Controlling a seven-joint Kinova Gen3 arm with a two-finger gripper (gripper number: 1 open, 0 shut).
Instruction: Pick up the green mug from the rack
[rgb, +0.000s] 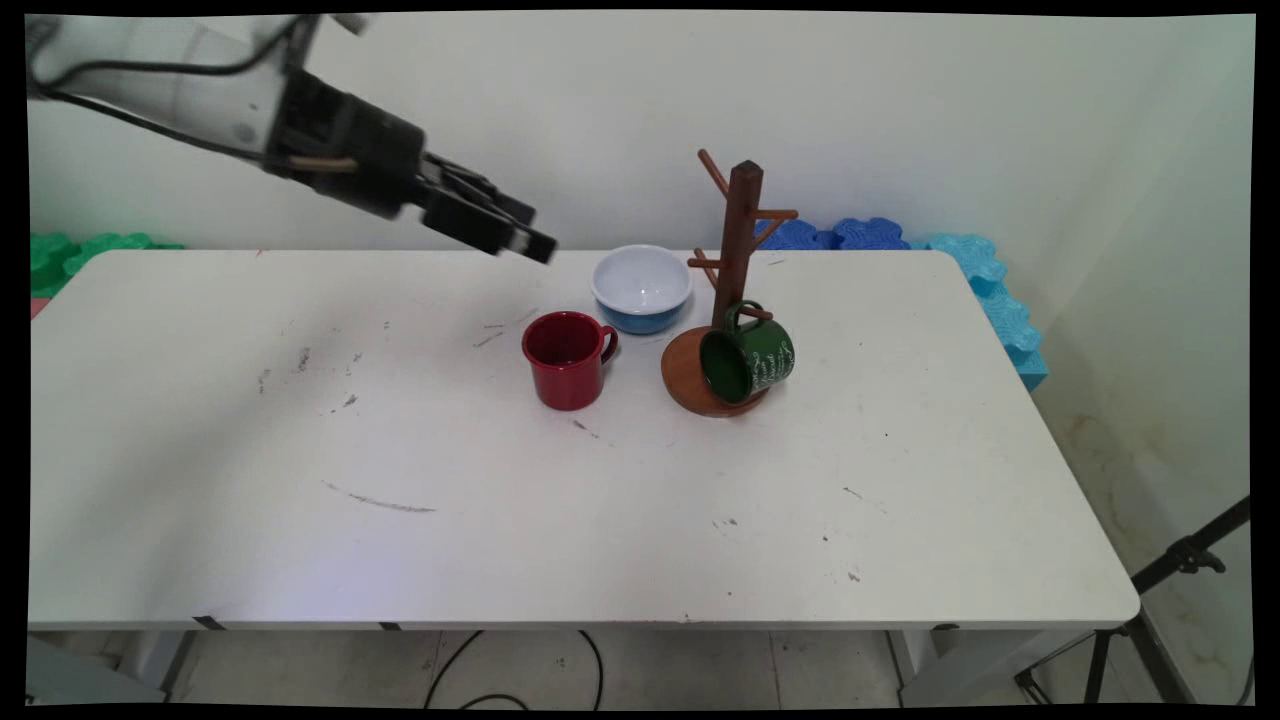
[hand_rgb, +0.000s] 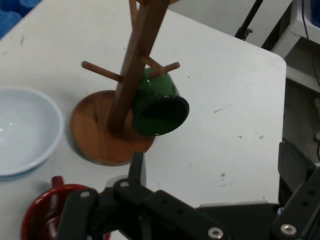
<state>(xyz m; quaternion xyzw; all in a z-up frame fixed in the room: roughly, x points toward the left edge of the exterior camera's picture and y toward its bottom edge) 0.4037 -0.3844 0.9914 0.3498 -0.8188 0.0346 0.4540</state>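
My gripper (rgb: 532, 232) hangs open and empty above the table's back middle, pointing down to the right. Nearest below it stands a red mug (rgb: 567, 360), upright, handle to the right; the hand view shows it at the bottom left (hand_rgb: 45, 212). A white bowl with a blue outside (rgb: 641, 287) sits just behind the mug. To the right is a wooden mug tree (rgb: 740, 230) on a round base, and a green mug (rgb: 747, 358) hangs tilted from a low peg. In the hand view my gripper (hand_rgb: 215, 157) faces the tree (hand_rgb: 140, 65), green mug (hand_rgb: 159, 107) and bowl (hand_rgb: 22, 130).
The white table (rgb: 500, 520) carries scuff marks. Green foam tiles (rgb: 80, 255) lie behind its left end, blue foam tiles (rgb: 960, 260) behind its right end. A black tripod (rgb: 1170, 570) stands off the right corner, and cables lie on the floor under the front edge.
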